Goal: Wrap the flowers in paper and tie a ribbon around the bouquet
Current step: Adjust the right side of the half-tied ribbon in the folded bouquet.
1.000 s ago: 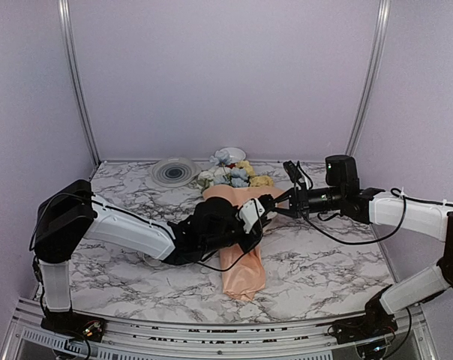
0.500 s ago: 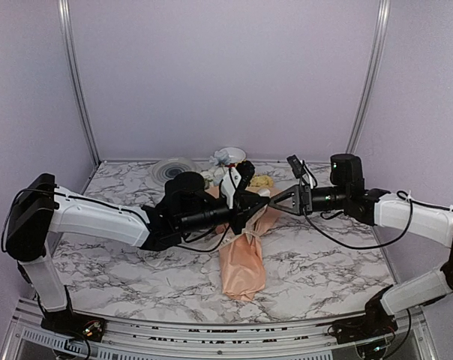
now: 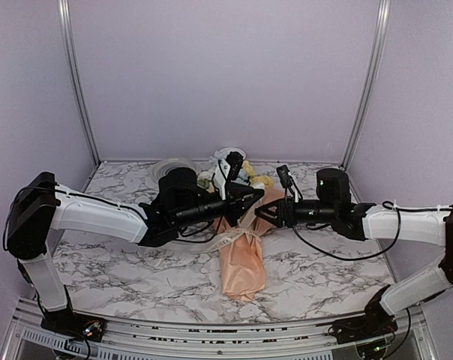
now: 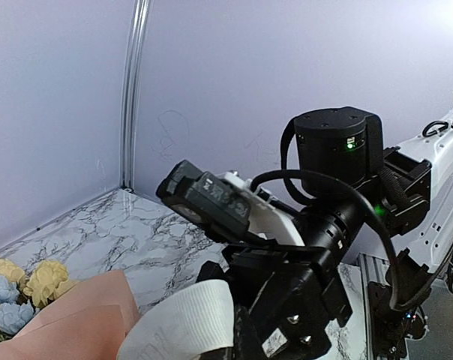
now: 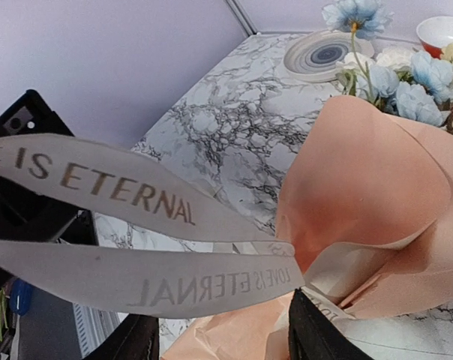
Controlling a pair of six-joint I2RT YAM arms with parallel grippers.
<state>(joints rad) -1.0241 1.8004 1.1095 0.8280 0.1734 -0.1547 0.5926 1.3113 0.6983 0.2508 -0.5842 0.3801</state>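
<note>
The bouquet lies mid-table, its peach paper [image 3: 241,262] [image 5: 361,180] wrapped as a cone. Blue, white and yellow flowers [image 3: 245,171] [image 5: 406,75] show at the far end. A cream ribbon [image 3: 230,238] [image 5: 159,281] printed "LOVE IS ETERNAL" cinches the cone's waist, and a loop of it stretches out to my left gripper [image 3: 249,196], which is shut on it above the cone. In the left wrist view the ribbon [image 4: 185,319] curls at the bottom edge, in front of the right arm's black wrist. My right gripper [image 3: 262,217] [image 5: 223,341] is open just right of the cone, and the ribbon loop hangs in front of its fingers.
A grey ringed plate [image 3: 166,166] [image 5: 320,54] and a small red-and-white bowl [image 3: 230,154] [image 5: 440,30] stand at the back behind the flowers. Both arms meet over the table's middle. Lilac walls close the back and sides.
My left gripper rose off the cone and swung back and slightly left, drawing a ribbon loop up. My right gripper opened and moved left and down toward the cone.
</note>
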